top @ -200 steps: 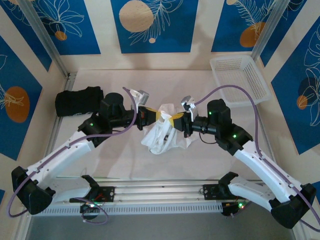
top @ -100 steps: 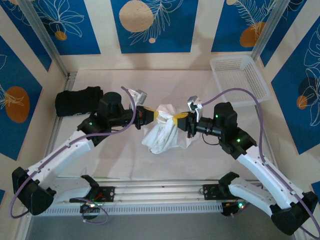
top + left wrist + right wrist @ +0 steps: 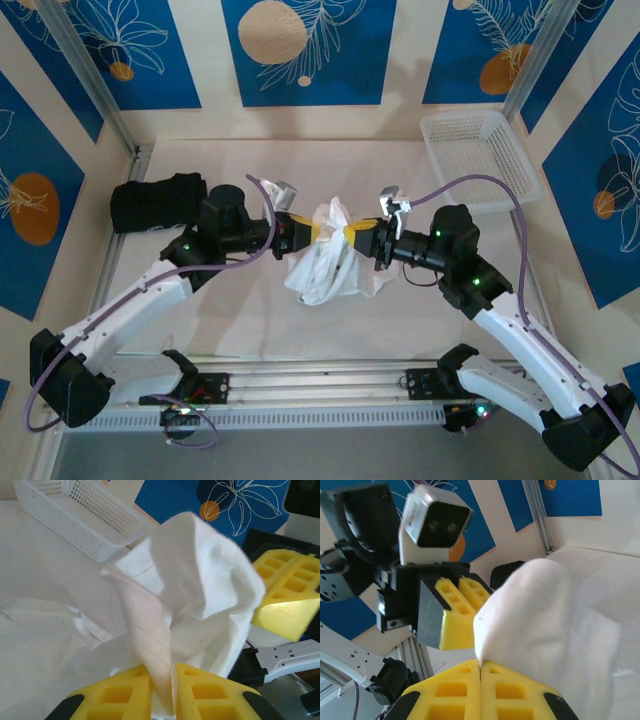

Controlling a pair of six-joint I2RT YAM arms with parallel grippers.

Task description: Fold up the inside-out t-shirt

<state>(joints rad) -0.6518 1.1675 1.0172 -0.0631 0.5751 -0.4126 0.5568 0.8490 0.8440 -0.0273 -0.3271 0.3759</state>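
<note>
**No readable writing**

No word, number, brand or label can be read in any view. In the left wrist view, a white bracket (image 3: 285,657) just right of the inside-out t-shirt (image 3: 200,580) bears a few small dark marks, too small to make out. The blue wall panels (image 3: 350,80) behind the t-shirt carry drawn leaves and orange discs, not lettering.

1. The t-shirt (image 3: 328,262) is thin, soft white cloth, matt, with a faint stitched seam.
2. The pads (image 3: 120,696) of my left end effector (image 3: 162,692) and of my right end effector (image 3: 480,680) are yellow, matt and foam-like, moulded with square pockets.
3. The basket (image 3: 482,150) is white plastic lattice, slightly glossy.
4. The bench (image 3: 250,322) looks pale, smooth and matt.
5. The black garment (image 3: 155,203) is matt cloth.
</note>
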